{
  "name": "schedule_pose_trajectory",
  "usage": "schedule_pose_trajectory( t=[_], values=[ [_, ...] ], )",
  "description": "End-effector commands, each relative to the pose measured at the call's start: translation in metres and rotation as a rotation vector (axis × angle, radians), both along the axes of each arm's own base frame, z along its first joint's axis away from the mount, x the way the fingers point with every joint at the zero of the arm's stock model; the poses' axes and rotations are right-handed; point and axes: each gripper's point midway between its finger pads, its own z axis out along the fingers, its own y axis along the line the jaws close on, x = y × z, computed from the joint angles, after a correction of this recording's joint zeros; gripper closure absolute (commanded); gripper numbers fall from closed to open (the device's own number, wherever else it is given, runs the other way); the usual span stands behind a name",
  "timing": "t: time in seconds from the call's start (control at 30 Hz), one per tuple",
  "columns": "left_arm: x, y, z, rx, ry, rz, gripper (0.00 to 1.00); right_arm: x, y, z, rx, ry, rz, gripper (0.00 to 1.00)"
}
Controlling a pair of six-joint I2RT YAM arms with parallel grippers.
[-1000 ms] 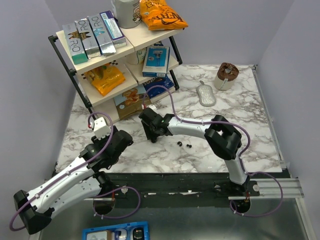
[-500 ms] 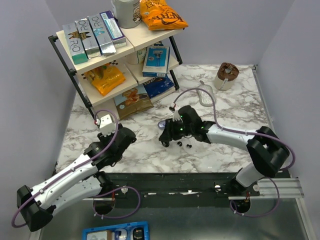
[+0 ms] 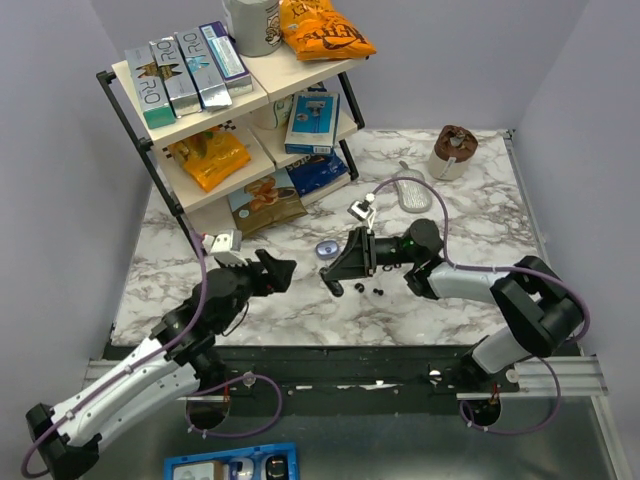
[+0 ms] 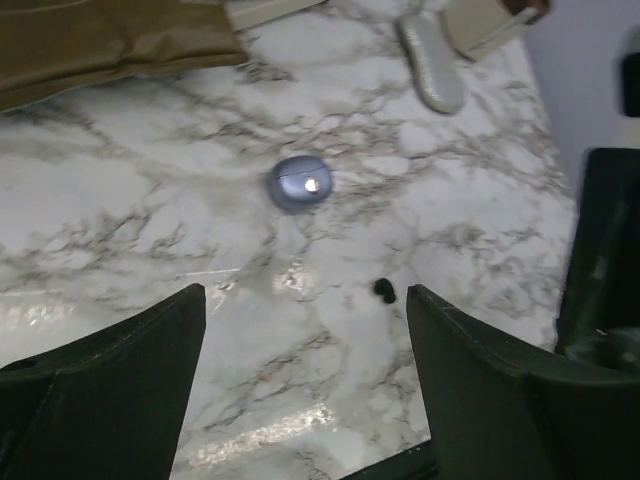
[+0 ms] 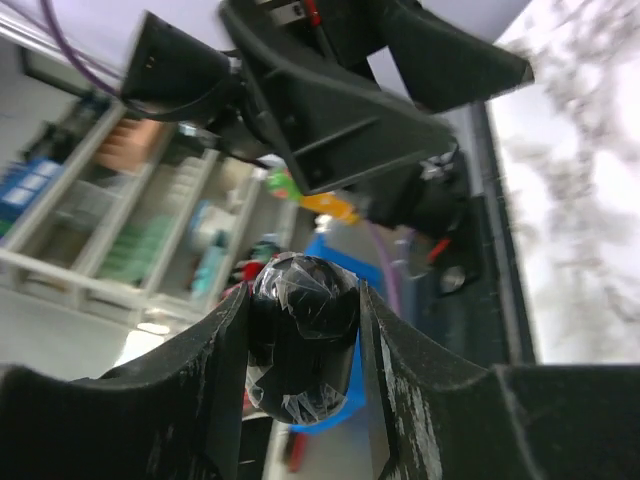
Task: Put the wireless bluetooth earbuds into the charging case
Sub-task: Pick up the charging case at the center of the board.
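My right gripper (image 5: 303,345) is shut on a black rounded case (image 5: 302,330) with clear tape on it. It holds the case well above the marble table (image 3: 480,200), with the wrist camera facing the near edge. In the top view this gripper (image 3: 336,278) is at the table's middle. Two small black earbuds (image 3: 360,289) (image 3: 380,290) lie on the table just right of it. One earbud (image 4: 384,290) shows in the left wrist view. My left gripper (image 3: 276,270) is open and empty, to the left of the right gripper and apart from it.
A small round blue-grey object (image 3: 325,248) lies just behind the right gripper; it also shows in the left wrist view (image 4: 300,183). A shelf rack (image 3: 240,110) with boxes and snack bags stands at the back left. A grey oval item (image 3: 411,190) and a brown cup (image 3: 454,150) are at the back right.
My right arm has risen above the table's middle, and its gripper now tilts up with the black case. My left gripper has moved forward and to the right.
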Motion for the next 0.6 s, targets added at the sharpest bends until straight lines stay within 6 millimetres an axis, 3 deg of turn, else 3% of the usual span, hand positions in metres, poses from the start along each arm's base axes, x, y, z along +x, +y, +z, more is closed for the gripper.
schedule_pose_trajectory(
  t=[0.0, 0.23, 0.43, 0.47, 0.57],
  values=[
    [-0.019, -0.038, 0.071, -0.141, -0.348, -0.3, 0.01, -0.036, -0.026, 0.053, 0.224, -0.129, 0.159, 0.75],
    [-0.026, -0.05, 0.086, -0.058, -0.49, -0.414, 0.01, -0.038, -0.034, 0.075, 0.242, -0.103, 0.168, 0.76],
    [-0.033, -0.053, 0.1, 0.118, -0.784, -0.439, 0.01, -0.028, -0.038, 0.094, 0.281, -0.063, 0.121, 0.8],
    [-0.035, -0.052, 0.114, 0.09, -0.845, -0.419, 0.01, -0.025, -0.039, 0.095, 0.284, -0.058, 0.107, 0.81],
    [-0.04, -0.062, 0.121, 0.155, -0.928, -0.457, 0.01, -0.019, -0.041, 0.101, 0.297, -0.053, 0.086, 0.85]
  ],
)
